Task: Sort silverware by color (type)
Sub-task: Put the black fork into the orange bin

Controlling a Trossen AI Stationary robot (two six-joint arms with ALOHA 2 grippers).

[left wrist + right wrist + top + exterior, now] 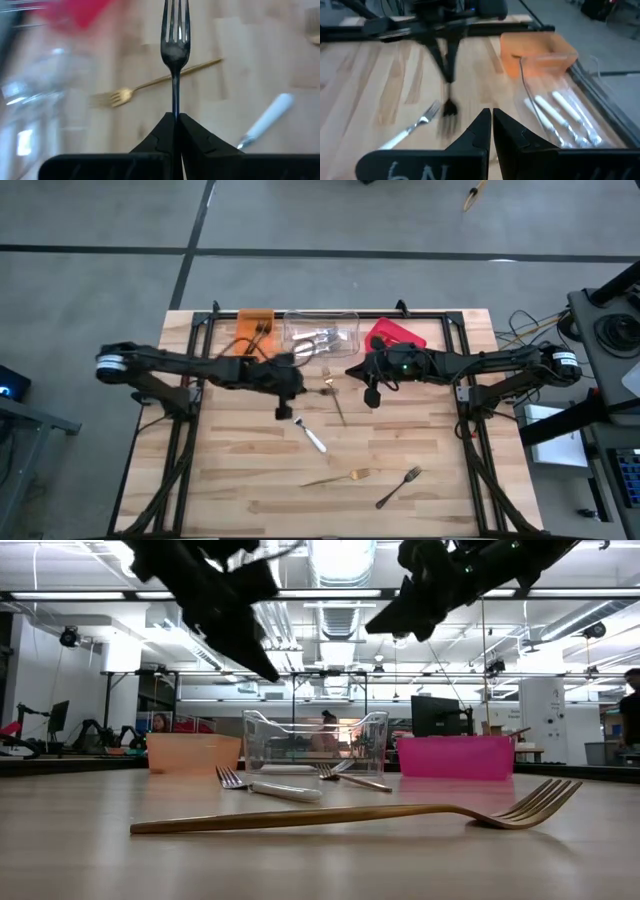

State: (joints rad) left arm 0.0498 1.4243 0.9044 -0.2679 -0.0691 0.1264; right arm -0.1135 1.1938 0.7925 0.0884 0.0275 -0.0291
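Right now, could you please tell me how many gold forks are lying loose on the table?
2. One gold fork lies near the centre of the table; the other gold fork lies near its front edge. Others may be hidden from view.

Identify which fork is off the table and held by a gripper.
The dark fork, clamped upright in the left gripper; the gold and white-handled ones lie flat.

- Left gripper (283,413) hangs above the table's middle, fingers clamped together.
- Right gripper (372,397) hovers nearby, fingers closed, empty.
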